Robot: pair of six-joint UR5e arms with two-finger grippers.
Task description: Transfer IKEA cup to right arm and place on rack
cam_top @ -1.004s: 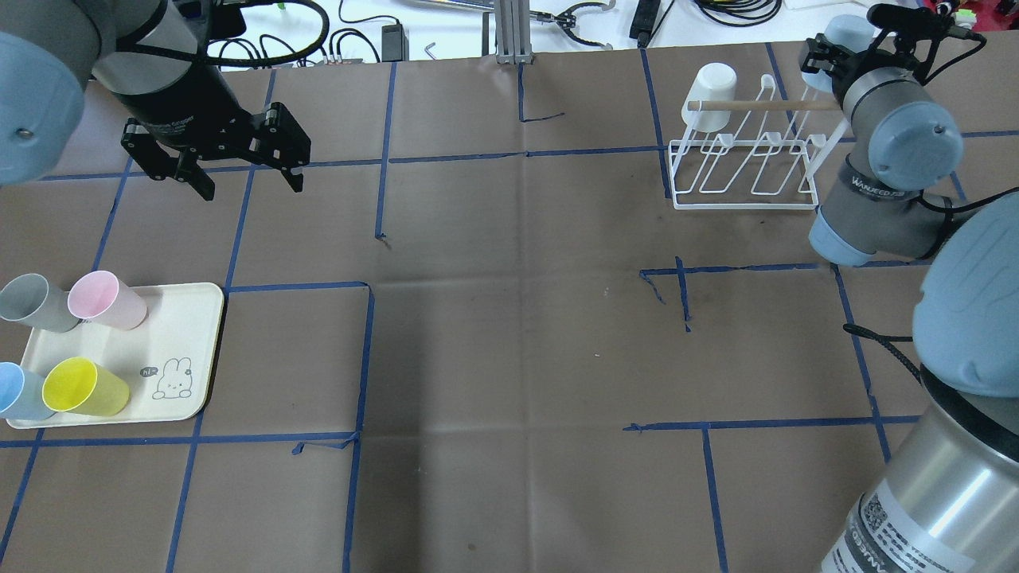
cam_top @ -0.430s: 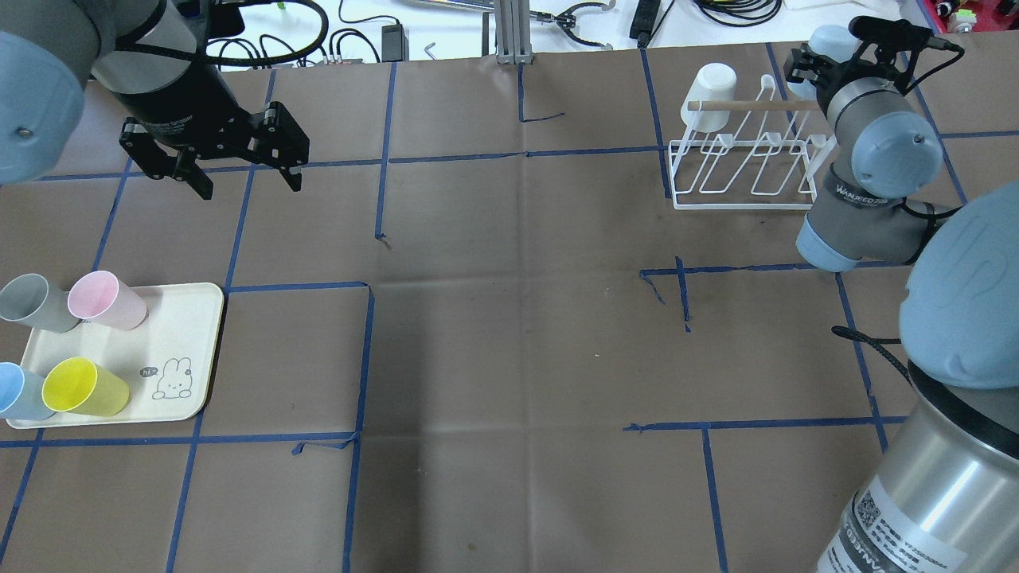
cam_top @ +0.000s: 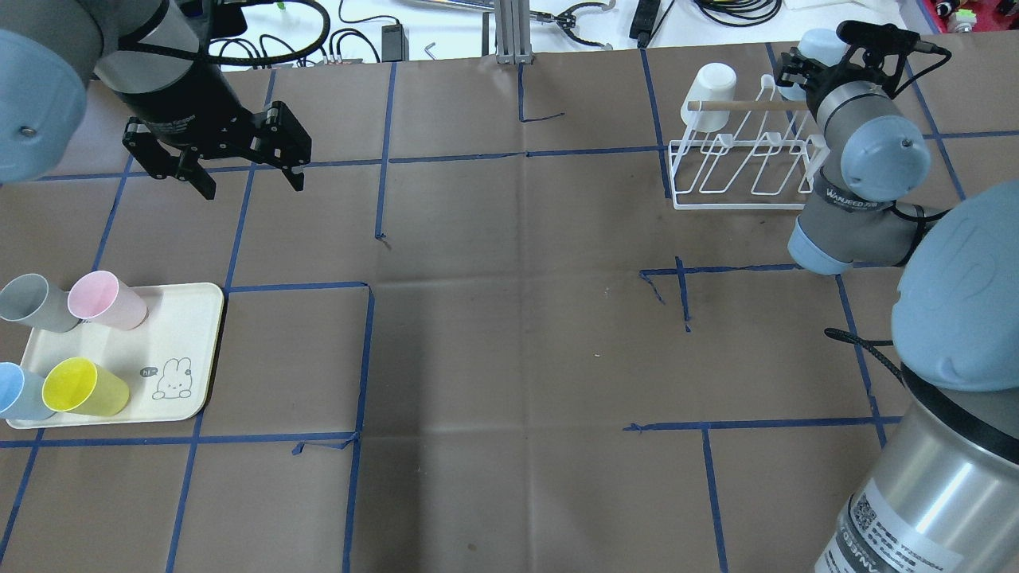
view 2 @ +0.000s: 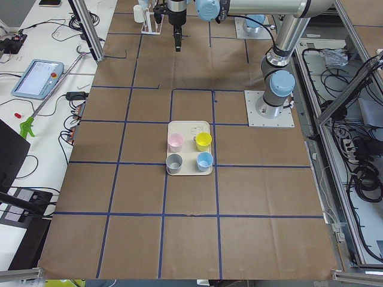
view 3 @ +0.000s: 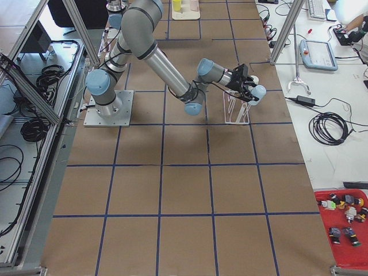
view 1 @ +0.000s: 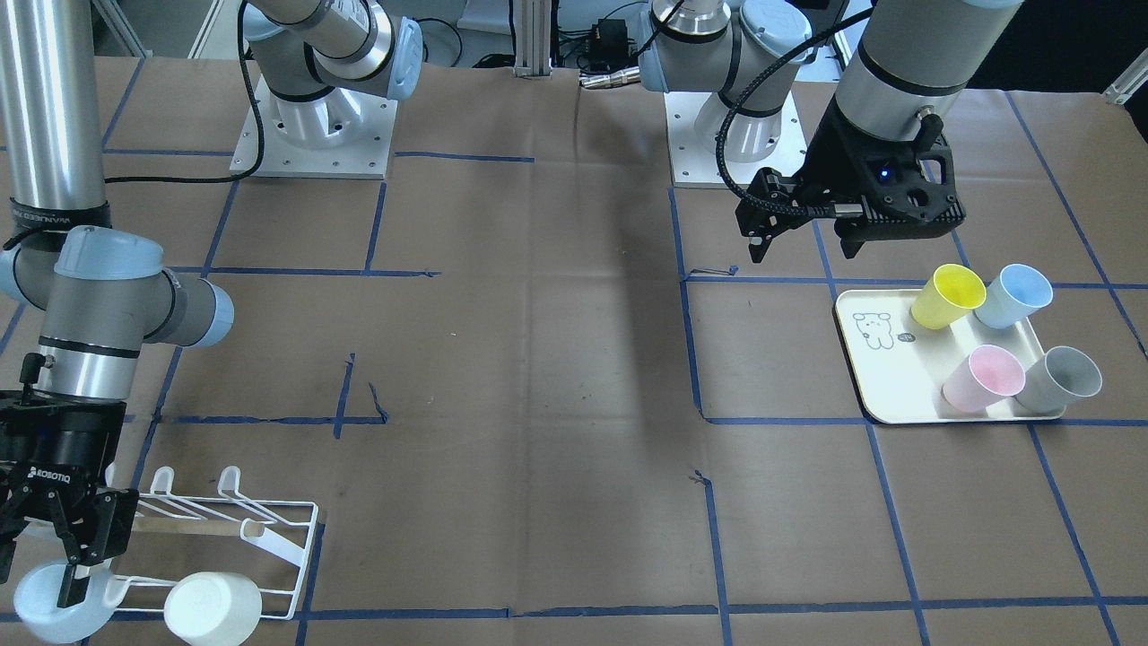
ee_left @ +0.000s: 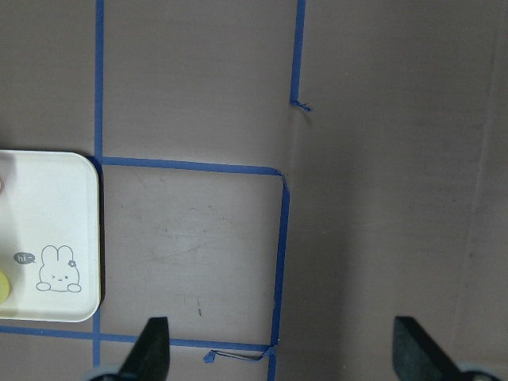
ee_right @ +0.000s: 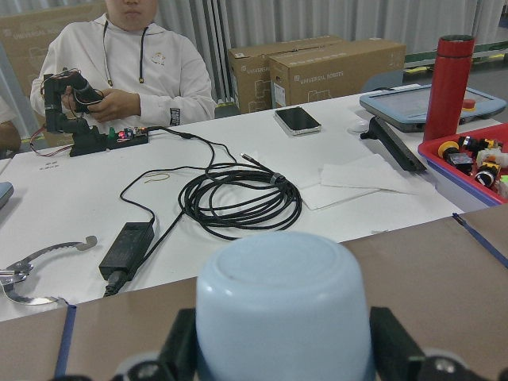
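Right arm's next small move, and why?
Probably ease the right gripper further open, leaving the pale blue cup on a free prong. It is opening around the cup beside the rack's end; the white cup hangs there.

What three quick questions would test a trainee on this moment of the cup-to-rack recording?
1. True or false: the black two-finger left gripper holds a cup.
2. How many plastic cups sit on the cream rectangular tray? A three, B four, C five.
3. Fill in: the right gripper, near the white wire rack, is opening around a cup coloured ___.
Key: 1 false; 2 B; 3 pale blue.
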